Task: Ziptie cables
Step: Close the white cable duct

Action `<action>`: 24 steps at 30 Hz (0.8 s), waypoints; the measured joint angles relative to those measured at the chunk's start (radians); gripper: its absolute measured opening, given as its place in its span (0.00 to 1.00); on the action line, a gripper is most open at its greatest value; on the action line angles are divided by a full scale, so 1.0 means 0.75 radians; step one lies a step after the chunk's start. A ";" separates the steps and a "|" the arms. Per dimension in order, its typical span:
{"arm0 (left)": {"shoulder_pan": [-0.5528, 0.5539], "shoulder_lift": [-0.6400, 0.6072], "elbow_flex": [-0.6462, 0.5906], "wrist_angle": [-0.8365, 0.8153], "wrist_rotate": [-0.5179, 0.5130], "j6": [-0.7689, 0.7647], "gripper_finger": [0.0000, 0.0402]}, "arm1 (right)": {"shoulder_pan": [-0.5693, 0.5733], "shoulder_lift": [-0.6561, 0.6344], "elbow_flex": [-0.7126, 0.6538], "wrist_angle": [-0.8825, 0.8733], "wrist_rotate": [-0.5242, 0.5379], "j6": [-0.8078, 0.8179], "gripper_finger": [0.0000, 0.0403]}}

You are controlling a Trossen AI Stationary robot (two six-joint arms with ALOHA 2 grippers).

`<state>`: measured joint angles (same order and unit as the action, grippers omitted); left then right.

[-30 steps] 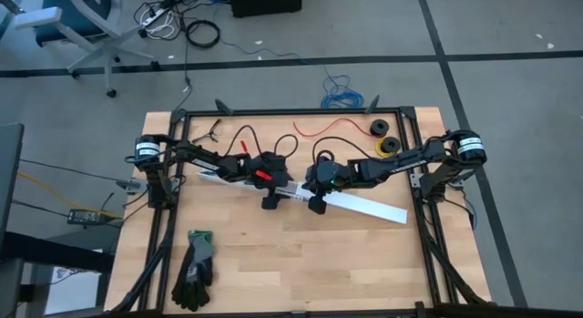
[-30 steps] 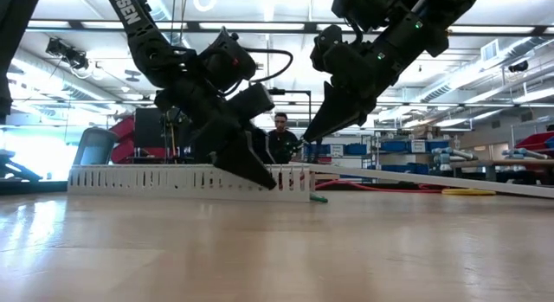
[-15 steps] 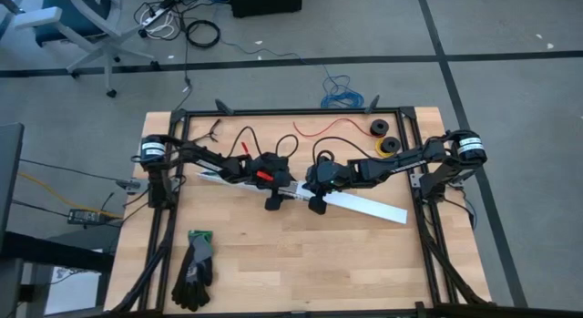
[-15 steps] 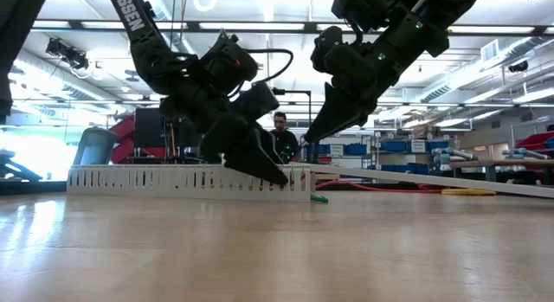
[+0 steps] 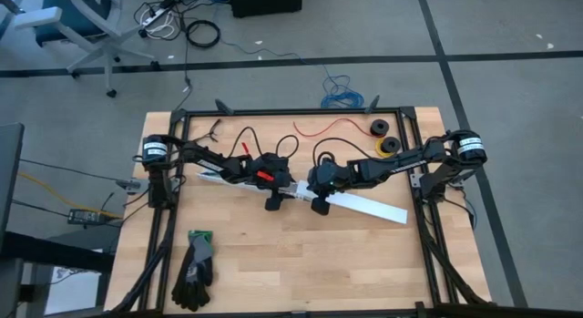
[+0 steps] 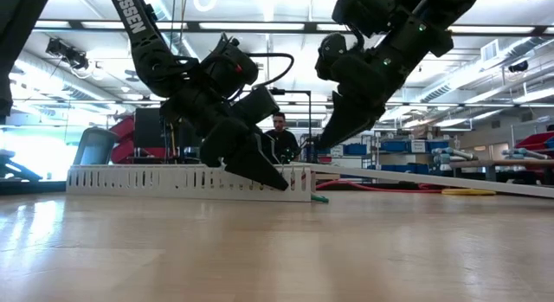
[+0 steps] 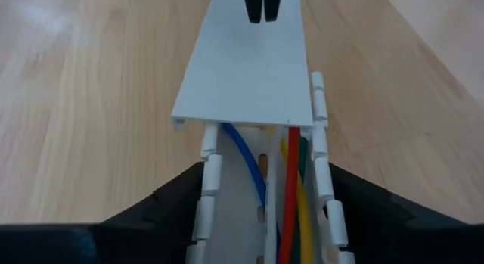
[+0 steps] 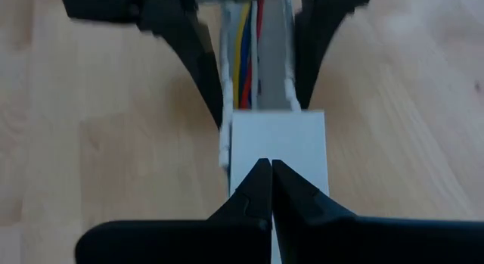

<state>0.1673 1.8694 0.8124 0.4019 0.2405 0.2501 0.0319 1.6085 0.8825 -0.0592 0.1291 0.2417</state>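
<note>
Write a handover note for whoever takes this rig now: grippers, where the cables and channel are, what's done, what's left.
Left gripper: open, fingers straddling the slotted white channel at mid-table.
Right gripper: shut, tips over the flat white cover strip.
The cables lie inside the channel, running under the cover's end.
No ziptie is visible on the cables; tying appears still to do.

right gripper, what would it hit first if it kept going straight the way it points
Probably the left gripper, straddling the white slotted channel of coloured cables just ahead; the shut right gripper sits over the flat white cover.
</note>
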 joint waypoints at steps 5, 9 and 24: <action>0.000 0.000 0.000 0.000 0.001 -0.001 0.61 | 0.000 0.000 0.000 -0.084 0.000 0.000 0.00; 0.000 0.000 0.000 -0.001 0.000 -0.001 0.61 | 0.000 0.000 0.000 -0.086 -0.001 -0.013 0.02; 0.000 -0.001 0.001 -0.003 -0.001 -0.002 0.61 | 0.002 0.000 0.000 -0.062 -0.002 -0.093 0.35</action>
<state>0.1673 1.8690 0.8127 0.4000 0.2401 0.2489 0.0330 1.6085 0.8825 -0.1059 0.1280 0.1722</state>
